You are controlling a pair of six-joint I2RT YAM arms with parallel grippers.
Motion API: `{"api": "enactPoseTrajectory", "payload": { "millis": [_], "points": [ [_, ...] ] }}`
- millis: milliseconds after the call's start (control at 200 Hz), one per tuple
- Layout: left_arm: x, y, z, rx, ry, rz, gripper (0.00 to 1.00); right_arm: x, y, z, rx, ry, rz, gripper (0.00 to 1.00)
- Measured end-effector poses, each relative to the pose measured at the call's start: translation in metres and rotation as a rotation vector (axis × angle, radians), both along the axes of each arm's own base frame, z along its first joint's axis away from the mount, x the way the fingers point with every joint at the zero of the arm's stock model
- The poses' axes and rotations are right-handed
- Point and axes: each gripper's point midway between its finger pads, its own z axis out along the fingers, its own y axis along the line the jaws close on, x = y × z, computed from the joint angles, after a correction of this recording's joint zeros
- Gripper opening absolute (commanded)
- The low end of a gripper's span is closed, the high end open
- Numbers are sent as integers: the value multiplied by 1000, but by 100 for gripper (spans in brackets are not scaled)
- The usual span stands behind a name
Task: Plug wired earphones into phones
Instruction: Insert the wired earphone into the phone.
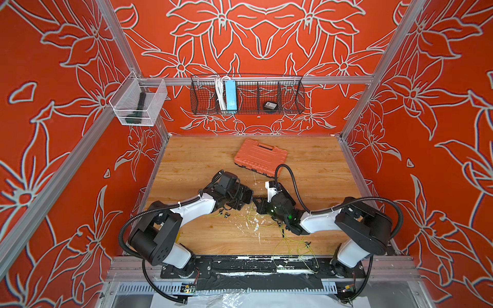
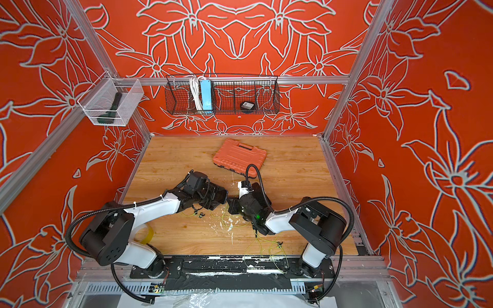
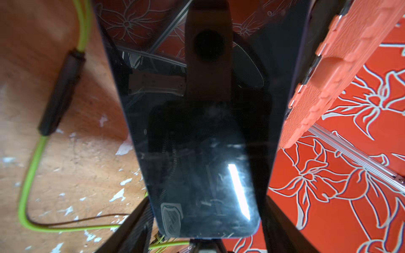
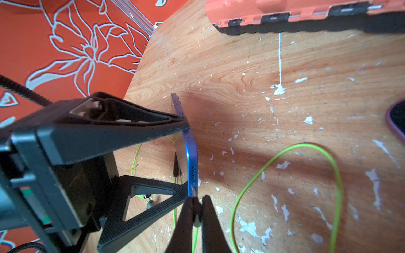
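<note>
Right wrist view: plug meets phone, mid-air

Left fingers (image 4: 153,129) clamped across the blue-edged phone (image 4: 192,153), held edge-on over the counter (image 4: 241,65). Right fingers (image 4: 210,219) pinched together on the earphones' black plug (image 4: 195,204), right at the phone's bottom edge; can't tell if it's seated. Green cable (image 4: 285,151) loops on the counter, second phone (image 4: 396,122) lies nearby.

Phone (image 3: 197,142): glossy dark glass, smudged, reflective. Bench (image 4: 263,65): wood-grain, matt, flecked with white chips; case (image 1: 260,157) at twelve o'clock, orange ribbed plastic. Earphone cable (image 3: 32,170): smooth yellow-green sheath; fingers (image 4: 114,230): black textured matt plastic.
</note>
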Motion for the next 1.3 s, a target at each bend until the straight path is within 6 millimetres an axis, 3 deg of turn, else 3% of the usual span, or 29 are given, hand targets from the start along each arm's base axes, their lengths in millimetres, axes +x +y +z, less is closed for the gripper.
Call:
{"api": "enactPoseTrajectory", "payload": {
  "millis": [1301],
  "points": [
    [-1,9,10,-37,-22,63,54,-1,10,7,97,17,37,0]
  ]
}}
